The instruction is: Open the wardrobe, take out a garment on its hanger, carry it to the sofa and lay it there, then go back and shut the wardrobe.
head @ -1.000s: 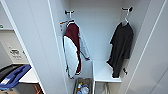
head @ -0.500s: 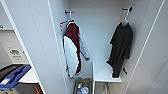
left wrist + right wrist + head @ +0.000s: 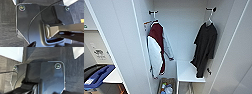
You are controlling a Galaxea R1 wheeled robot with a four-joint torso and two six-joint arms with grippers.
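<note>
The white wardrobe (image 3: 184, 27) stands open in front of me in the head view, its doors (image 3: 119, 45) swung out to both sides. The black garment (image 3: 205, 47) hangs on its pale hanger (image 3: 209, 20) from a wall hook at the inside right, its hem reaching down past a white inner shelf (image 3: 187, 72). A maroon jacket with white sleeves (image 3: 157, 47) hangs from a hook at the inside left. Both wrist views look down on dark carpet past the robot's dark plate.
A box of small items (image 3: 166, 87) sits on the wardrobe floor under the jacket. A blue and black bin (image 3: 96, 76) stands at the lower left beside the left door. The right door (image 3: 236, 57) angles outward close to my right side.
</note>
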